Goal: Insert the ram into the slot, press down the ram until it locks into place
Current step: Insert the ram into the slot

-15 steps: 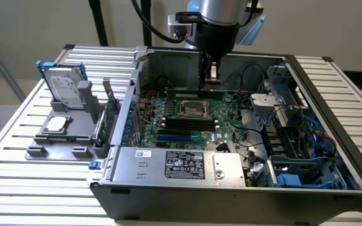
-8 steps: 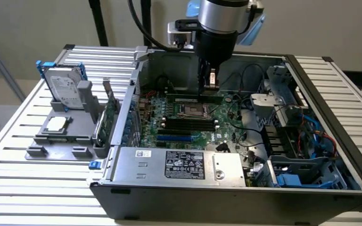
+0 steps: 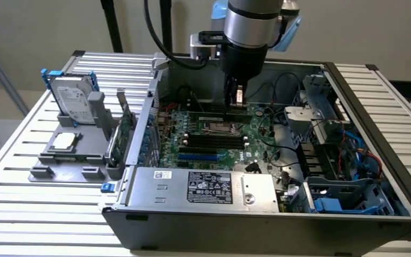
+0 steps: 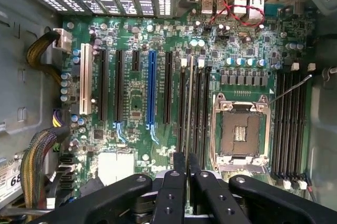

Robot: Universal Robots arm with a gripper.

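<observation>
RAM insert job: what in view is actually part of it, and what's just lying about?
Part of the job:
- the ram, edge-on over the board
- memory slots
- gripper, closed on the ram

Lying about:
- hard drive, outside the case
- expansion card
- CPU socket
- power supply

Silver arm, black gripper.
The arm was a smooth brushed-silver cylinder with a pale blue cap at its side, passing into a black wrist section; a black-framed, pale grey box was mounted beside it, and a thick black cable curved along behind. The gripper was matt black all over: two narrow flat fingers on broad, rounded linkage bars, with round pivot pins and small recessed screws along them.
</observation>
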